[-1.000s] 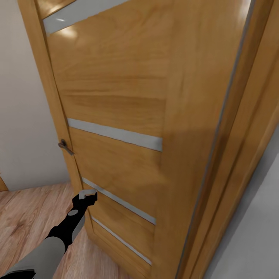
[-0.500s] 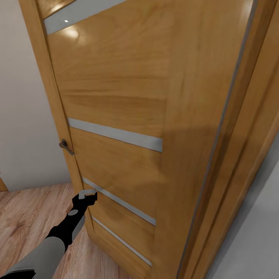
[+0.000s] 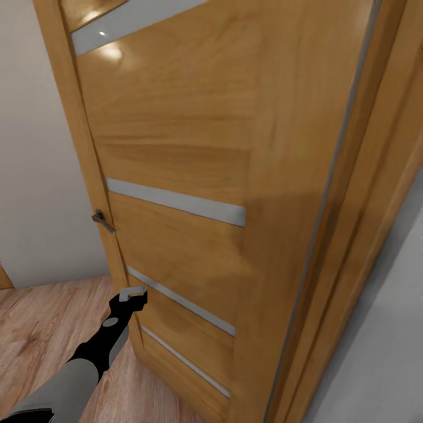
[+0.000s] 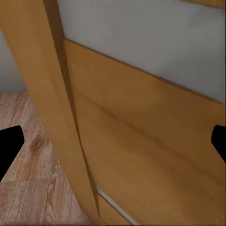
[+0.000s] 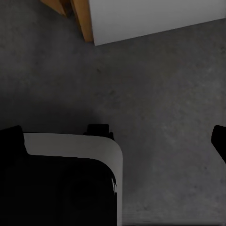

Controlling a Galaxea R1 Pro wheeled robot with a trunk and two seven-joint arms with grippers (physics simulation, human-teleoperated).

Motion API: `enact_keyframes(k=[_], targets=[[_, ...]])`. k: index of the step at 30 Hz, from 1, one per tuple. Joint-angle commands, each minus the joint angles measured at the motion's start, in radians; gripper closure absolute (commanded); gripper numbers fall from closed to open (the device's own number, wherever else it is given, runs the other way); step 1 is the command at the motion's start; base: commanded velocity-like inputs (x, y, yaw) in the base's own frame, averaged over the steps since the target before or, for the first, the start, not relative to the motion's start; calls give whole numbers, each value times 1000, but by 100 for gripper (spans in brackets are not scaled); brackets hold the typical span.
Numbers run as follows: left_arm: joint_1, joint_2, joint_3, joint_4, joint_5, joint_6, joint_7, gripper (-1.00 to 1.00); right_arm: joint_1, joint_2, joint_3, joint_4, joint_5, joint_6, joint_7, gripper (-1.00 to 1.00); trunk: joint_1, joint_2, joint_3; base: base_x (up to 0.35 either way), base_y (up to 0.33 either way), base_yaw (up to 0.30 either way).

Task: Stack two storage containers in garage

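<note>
The floor [image 5: 160, 94] under the right hand [image 5: 115, 141] was dark grey, rough concrete, meeting a plain white wall [image 5: 155, 19] and the foot of a wooden frame [image 5: 82, 19] at its far edge; the right hand's two dark fingertips [image 5: 10, 136] stood far apart at opposite sides of the right wrist view, spread and holding nothing, above a white and black part of the robot's own body [image 5: 70, 179]. In the head view the left hand [image 3: 133, 294] sat at the lower edge of a honey-coloured wooden door [image 3: 176, 147] crossed by pale grey strips [image 3: 176, 202], close against the door's free edge beside its small dark handle [image 3: 101, 221]. The left hand's fingertips [image 4: 9, 146] also stood wide apart, spread and empty, with the door panel between them in the left wrist view. Left of the door ran a cream wall [image 3: 35, 176] and light wood-plank flooring [image 3: 41, 329], the open ground lying on that side. To the right the door met its frame [image 3: 352, 235] and a grey-white wall [image 3: 382, 364], leaving a tight corner there.
</note>
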Motion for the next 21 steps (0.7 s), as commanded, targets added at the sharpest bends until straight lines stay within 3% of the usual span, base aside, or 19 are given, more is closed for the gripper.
enact_keyframes(k=[1, 14, 21], targets=[[-1, 0, 1, 1, 1, -3, 2, -100, -1, 0, 0, 1, 0, -3, 0, -100, 0, -1, -1, -46, 0, 0], [-1, 0, 1, 1, 1, -3, 2, -100, -1, 0, 0, 1, 0, -3, 0, -100, 0, -1, -1, -12, 0, -2], [-1, 0, 2, 2, 3, -3, 1, -100, -1, 0, 1, 1, 0, -3, 0, -100, 0, -1, 0, -1, 0, -150]])
